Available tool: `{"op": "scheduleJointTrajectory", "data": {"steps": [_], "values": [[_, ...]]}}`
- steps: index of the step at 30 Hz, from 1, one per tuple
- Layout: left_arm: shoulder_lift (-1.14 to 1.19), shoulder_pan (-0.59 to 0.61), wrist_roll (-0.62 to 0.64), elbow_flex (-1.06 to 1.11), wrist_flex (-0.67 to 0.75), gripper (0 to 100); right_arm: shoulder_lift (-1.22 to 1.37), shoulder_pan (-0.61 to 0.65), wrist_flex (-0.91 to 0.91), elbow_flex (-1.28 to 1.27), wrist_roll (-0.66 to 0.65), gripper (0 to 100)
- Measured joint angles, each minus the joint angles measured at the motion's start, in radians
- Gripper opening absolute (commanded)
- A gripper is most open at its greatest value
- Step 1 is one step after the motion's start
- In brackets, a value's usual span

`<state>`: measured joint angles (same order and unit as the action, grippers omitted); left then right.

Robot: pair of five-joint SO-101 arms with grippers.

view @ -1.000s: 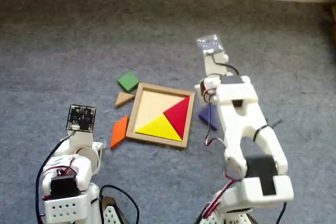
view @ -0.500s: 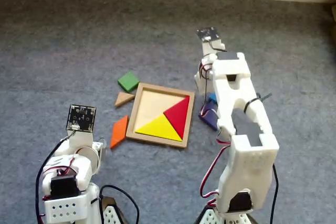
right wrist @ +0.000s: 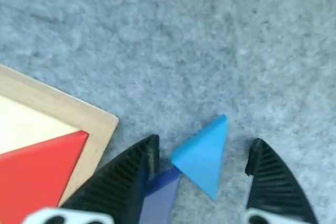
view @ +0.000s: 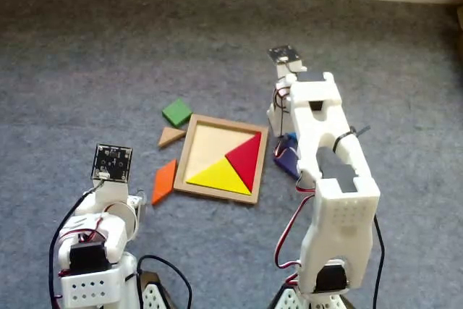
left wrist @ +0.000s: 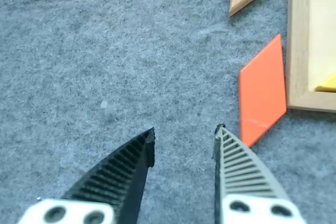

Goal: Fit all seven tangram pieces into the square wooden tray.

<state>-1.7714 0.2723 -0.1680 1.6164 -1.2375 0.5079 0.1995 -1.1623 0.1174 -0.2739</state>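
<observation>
Wooden tray (view: 210,139), two triangles (view: 248,157) inside (five pieces (view: 176,113) outside)

White arms (view: 333,171), black-ribbed right end effector (right wrist: 205,141)

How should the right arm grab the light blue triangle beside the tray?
From straight above: the light blue triangle lies flat on the carpet, so only its thin edges can be pinched. The right gripper stands open astride it; close across the middle, clear of the purple piece by one corner.
</observation>
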Motion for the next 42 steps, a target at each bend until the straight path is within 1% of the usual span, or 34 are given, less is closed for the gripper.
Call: {"op": "scheduleJointTrajectory", "data": {"steps": [2,11,26,31,39,42], "values": [[0.0,0.0,0.0,0.0,0.0,19,0.0,0.0,0.0,0.0,0.0,19.3],[0.0,0.0,0.0,0.0,0.0,19,0.0,-0.003,-0.048,0.005,-0.015,19.2],[0.0,0.0,0.0,0.0,0.0,19,0.0,-0.003,-0.054,0.006,-0.02,18.6],[0.0,0.0,0.0,0.0,0.0,19,0.0,-0.012,-0.054,0.006,-0.02,10.3],[0.0,0.0,0.0,0.0,0.0,19,0.0,-0.017,-0.054,0.017,-0.02,9.5],[0.0,0.0,0.0,0.0,0.0,19,0.002,-0.021,-0.071,0.057,-0.02,7.3]]}}
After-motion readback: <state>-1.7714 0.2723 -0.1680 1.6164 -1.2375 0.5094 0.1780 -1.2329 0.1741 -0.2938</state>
